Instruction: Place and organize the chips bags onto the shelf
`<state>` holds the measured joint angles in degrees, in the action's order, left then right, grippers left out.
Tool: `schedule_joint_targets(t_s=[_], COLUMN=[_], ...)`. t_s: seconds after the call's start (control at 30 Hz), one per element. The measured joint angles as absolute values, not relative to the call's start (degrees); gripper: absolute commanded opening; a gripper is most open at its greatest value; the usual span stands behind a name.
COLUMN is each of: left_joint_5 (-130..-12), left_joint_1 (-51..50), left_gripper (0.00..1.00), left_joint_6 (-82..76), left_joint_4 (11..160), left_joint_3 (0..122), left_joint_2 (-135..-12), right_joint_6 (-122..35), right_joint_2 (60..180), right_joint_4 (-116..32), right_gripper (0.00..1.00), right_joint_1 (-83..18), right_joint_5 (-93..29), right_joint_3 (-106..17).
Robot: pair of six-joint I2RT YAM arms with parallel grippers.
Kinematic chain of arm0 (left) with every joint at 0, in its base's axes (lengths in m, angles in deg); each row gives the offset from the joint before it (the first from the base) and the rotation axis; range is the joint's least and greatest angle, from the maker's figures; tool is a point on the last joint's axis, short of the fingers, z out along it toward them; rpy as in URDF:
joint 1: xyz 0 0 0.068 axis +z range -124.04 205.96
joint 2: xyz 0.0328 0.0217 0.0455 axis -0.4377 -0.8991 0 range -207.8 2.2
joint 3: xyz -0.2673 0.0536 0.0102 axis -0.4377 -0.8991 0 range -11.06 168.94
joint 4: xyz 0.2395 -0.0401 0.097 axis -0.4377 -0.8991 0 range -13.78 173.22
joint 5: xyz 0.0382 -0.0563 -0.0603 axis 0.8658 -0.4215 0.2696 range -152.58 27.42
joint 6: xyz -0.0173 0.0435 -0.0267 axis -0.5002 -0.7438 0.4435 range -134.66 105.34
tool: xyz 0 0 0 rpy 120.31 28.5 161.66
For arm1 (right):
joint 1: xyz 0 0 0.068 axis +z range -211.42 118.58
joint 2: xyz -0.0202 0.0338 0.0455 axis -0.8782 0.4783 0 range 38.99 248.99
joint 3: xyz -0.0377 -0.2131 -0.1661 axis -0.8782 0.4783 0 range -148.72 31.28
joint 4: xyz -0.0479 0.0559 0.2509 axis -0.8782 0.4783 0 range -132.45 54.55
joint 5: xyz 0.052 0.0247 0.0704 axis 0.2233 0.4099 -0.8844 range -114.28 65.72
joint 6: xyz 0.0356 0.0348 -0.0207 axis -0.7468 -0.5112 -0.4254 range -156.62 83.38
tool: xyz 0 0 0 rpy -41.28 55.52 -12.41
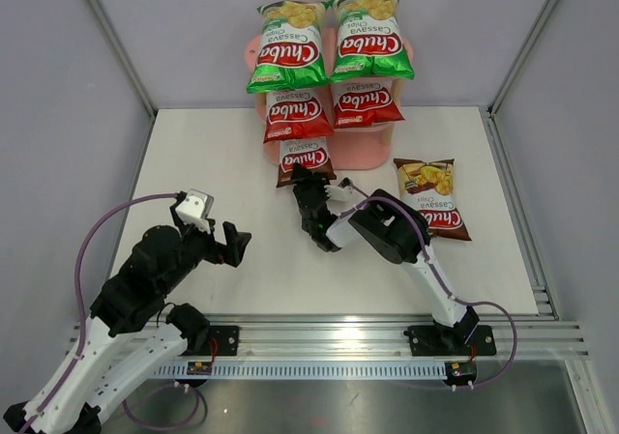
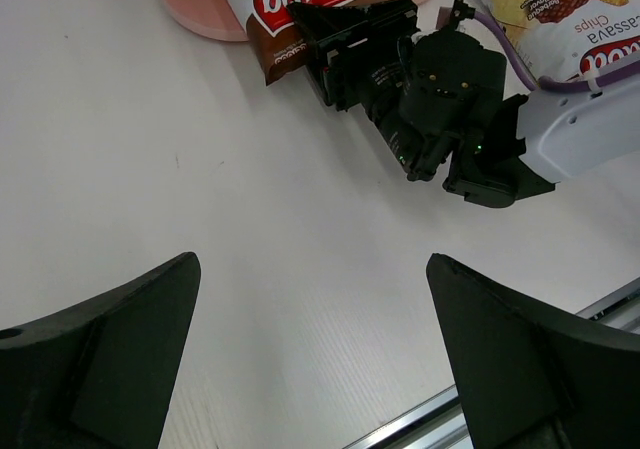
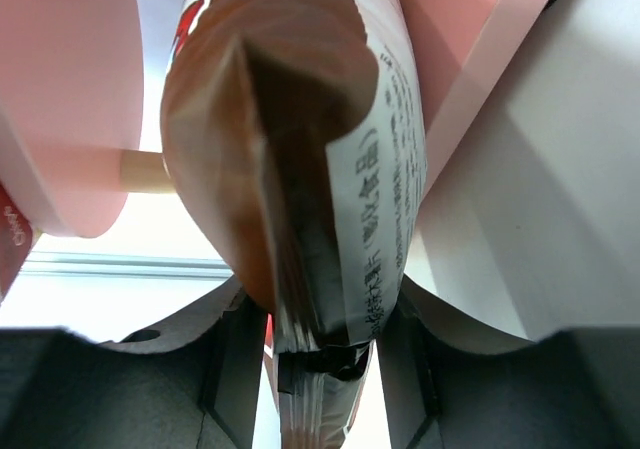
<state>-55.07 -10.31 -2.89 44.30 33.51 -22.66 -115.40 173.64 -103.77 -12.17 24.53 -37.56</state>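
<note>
The pink shelf (image 1: 363, 150) stands at the back centre. Two green chips bags (image 1: 287, 45) (image 1: 371, 36) lie on its top tier and two red ones (image 1: 298, 115) (image 1: 366, 102) on the middle tier. My right gripper (image 1: 309, 190) is shut on the near end seal of a dark brown bag (image 1: 305, 159), whose far end reaches into the left of the bottom tier. In the right wrist view this bag (image 3: 300, 159) fills the space between the pink boards (image 3: 60, 99). A second brown bag (image 1: 432, 197) lies flat on the table to the right. My left gripper (image 1: 233, 244) is open and empty.
The white table (image 1: 213, 154) is walled by grey panels at the back and sides. A metal rail (image 1: 387, 332) runs along the near edge. In the left wrist view the right arm (image 2: 440, 99) lies across the table ahead of the open left fingers (image 2: 100, 359).
</note>
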Motion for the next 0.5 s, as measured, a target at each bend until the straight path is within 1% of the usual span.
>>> schedule_joint_targets(t_s=[0.17,0.5], left_joint_5=[-55.09,-55.09], left_joint_1=[-10.31,-10.31], left_gripper=[0.99,0.99], left_joint_6=[-2.89,-2.91], left_joint_4=[44.32,44.32], left_joint_3=[33.41,33.38], left_joint_2=[-22.13,-22.11], right_joint_6=[-116.26,-117.63], right_joint_2=[175.83,178.65], right_joint_4=[-101.98,-96.93], right_gripper=[0.46,0.45], right_joint_1=[-12.26,-14.42], right_joint_5=[24.25,22.59], right_joint_3=[-42.35,-50.65])
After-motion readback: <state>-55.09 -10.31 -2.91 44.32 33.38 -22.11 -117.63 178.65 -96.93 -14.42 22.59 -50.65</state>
